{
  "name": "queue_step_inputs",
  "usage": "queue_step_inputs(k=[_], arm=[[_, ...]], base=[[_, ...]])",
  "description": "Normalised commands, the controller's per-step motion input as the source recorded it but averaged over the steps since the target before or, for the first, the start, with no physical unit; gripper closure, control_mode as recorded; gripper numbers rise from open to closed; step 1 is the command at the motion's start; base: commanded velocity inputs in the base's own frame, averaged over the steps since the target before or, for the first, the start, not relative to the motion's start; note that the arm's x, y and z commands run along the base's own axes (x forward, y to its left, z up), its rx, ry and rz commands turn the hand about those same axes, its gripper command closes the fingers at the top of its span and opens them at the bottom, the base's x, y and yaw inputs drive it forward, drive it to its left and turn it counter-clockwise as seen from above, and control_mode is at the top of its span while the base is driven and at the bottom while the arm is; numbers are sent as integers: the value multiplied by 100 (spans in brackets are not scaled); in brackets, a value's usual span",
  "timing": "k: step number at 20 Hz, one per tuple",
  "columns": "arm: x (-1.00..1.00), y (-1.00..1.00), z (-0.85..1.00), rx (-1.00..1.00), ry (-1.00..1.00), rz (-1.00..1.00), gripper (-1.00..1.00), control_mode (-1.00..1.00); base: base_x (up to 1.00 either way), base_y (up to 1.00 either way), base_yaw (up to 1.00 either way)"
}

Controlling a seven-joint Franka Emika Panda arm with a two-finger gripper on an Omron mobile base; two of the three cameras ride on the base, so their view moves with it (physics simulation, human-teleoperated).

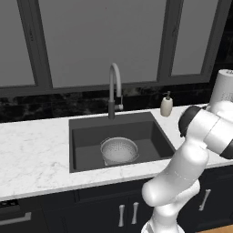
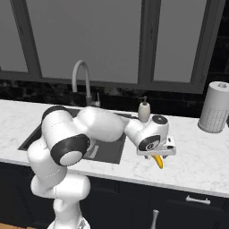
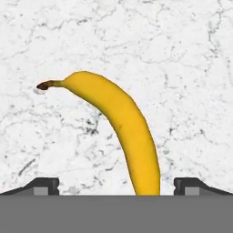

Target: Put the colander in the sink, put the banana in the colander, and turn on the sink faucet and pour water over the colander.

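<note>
Yellow curved banana (image 3: pixel 129 132), dark stem tip, flat on marble counter (image 3: pixel 182 54).

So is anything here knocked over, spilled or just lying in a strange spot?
Nothing is spilled or tipped. The colander sits upright in the sink, and the faucet shows no water. The only loose item is the banana, lying on the marble counter right of the sink, with the open gripper over it.

No readable text (anywhere).
</note>
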Motion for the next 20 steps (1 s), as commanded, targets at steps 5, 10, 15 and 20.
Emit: queue_step_inputs(k=[5,10,15,20], arm=[[7,-26,-28,-1,-2,0,-100,-100],[5,-14,-24,0,-6,0,-100,-100],[3,0,-20,0,-3,0,-100,-100],[2,11,-18,0,0,0,100,-100]], base=[[0,0,0],[0,0,0],[0,0,0],[0,0,0]])
